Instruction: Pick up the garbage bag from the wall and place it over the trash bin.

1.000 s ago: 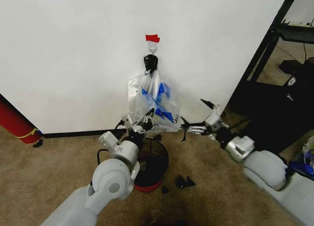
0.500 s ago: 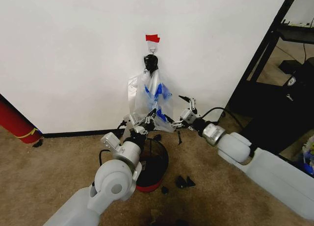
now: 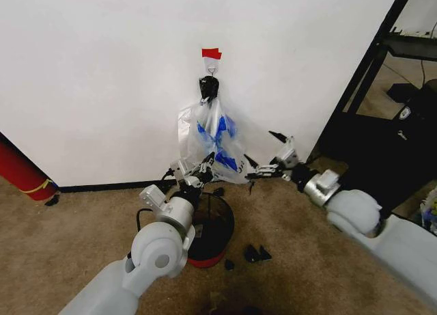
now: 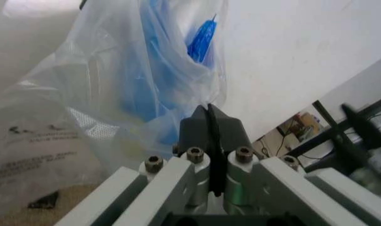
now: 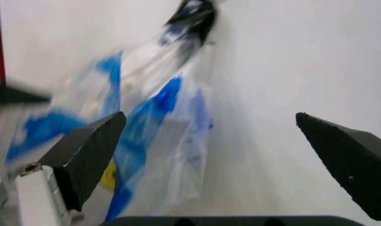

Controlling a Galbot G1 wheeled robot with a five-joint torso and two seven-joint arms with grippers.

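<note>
The left claw (image 3: 203, 169) is clenched on the lower edge of the garbage bag (image 3: 217, 141), at about seven o'clock from the bag's middle in the head view. The left wrist view shows what the head view cannot: the two dark fingers (image 4: 210, 128) pressed flat together with thin plastic pinched at their tips. The bag hangs from a small hook (image 3: 212, 70) on the wall (image 3: 102, 69), under a strip of red tape (image 3: 212, 53), directly above the trash bin (image 3: 213, 226) on the carpet (image 3: 68, 226). The right claw (image 3: 268, 158) is released, fingers spread wide, just beside the bag at four o'clock, not touching it; its wrist view frames the bag (image 5: 152, 117) between the parted fingers (image 5: 90, 150).
</note>
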